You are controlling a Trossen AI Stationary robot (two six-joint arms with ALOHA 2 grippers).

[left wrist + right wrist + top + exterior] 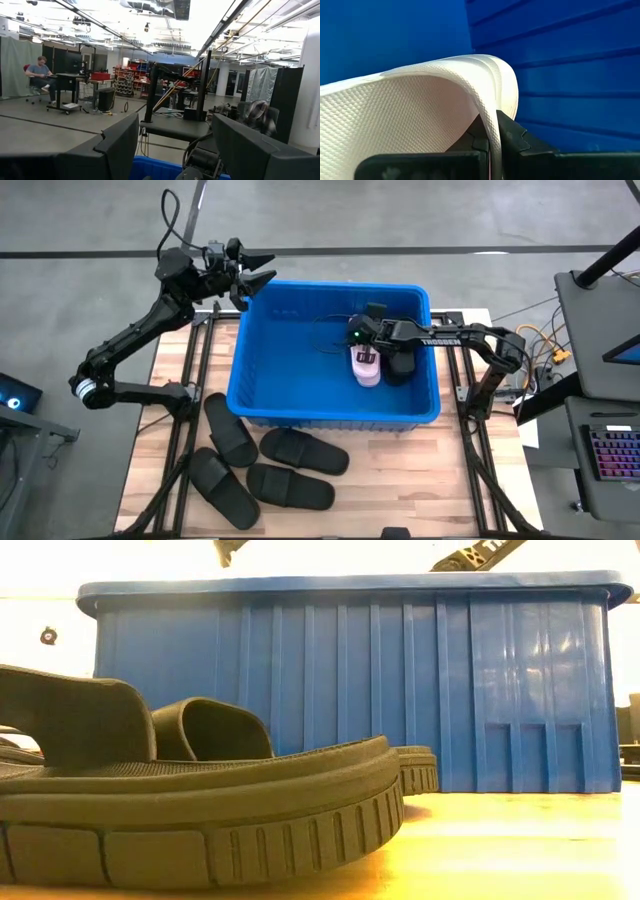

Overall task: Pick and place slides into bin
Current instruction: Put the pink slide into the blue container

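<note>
From above, we see the right gripper (366, 352) lowered inside the blue bin (262, 352), clamped on a pale pink slide (364, 367) beside a black slide (401, 363). Our left gripper (262, 270) hangs spread wide over the bin's far left corner. Four black slides (268, 465) lie on the wooden table (420, 480) in front of the bin.

At table height, we see black slides close up before the bin's ribbed wall.

Past the left wrist's wide-apart fingers (107, 147), a seated person (41, 75) shows.

At the right wrist, our fingers (512, 135) pinch the pink slide's strap (420, 115).
</note>
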